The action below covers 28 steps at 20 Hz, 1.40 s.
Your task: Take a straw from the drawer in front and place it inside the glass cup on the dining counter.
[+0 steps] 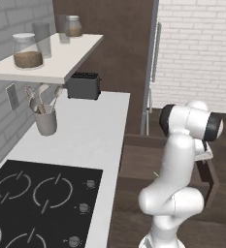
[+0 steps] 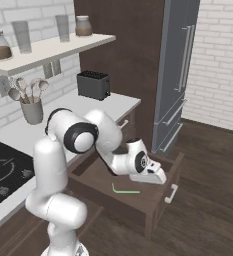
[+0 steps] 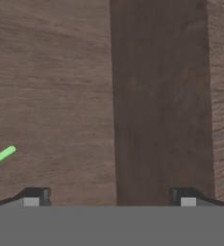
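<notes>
From the right base view I've got the claw (image 2: 158,176) low inside the open drawer (image 2: 160,200), the straw (image 2: 124,190) lying just beside it on the floor. Hand view: fingers (image 3: 34,197) spread wide, empty, straw tip (image 3: 0,156) off to their left.

Even, soft rendered light, faint shadows, no glare, slightly coarse detail.

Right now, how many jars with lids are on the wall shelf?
2. One large jar holding brown contents stands at the shelf's near end; a smaller jar stands at the far end by the dark cabinet. Tall grey glasses stand between them and may hide more.
</notes>
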Available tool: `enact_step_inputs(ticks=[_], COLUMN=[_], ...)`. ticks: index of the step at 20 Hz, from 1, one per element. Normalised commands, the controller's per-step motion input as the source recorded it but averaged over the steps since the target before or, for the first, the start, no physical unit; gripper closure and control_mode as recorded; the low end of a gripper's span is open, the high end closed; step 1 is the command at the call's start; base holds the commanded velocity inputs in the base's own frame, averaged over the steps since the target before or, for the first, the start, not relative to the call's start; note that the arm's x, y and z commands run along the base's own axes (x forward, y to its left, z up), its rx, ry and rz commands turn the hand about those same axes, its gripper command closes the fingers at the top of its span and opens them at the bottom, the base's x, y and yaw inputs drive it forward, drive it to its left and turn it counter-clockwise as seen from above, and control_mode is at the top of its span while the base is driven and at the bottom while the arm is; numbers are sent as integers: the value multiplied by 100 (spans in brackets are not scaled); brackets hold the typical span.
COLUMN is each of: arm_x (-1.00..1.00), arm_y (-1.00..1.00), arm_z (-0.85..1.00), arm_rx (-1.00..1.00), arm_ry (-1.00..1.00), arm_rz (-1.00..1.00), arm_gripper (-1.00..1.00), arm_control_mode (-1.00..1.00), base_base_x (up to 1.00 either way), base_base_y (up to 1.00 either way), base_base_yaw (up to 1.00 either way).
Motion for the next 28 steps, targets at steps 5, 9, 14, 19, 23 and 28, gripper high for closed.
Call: enact_step_inputs(ticks=[5, 9, 14, 19, 23, 28], arm_x=[-17, -1, 9, 8, 15, 25], arm_y=[70, 100, 86, 56, 23, 8], arm_z=[51, 24, 0, -2, -10, -25], arm_rx=[15, 9, 1, 0, 4, 5], arm_ry=[-1, 0, 0, 0, 1, 4], arm_rz=[16, 16, 14, 14, 11, 9], arm_gripper=[-100, -100, -100, -100, -100, -100], arm_control_mode=[-100, -100, -100, -100, -100, -100], base_base_x=[0, 0, 0, 0, 0, 0], base_base_y=[0, 0, 0, 0, 0, 0], base_base_yaw=[0, 0, 0, 0, 0, 0])
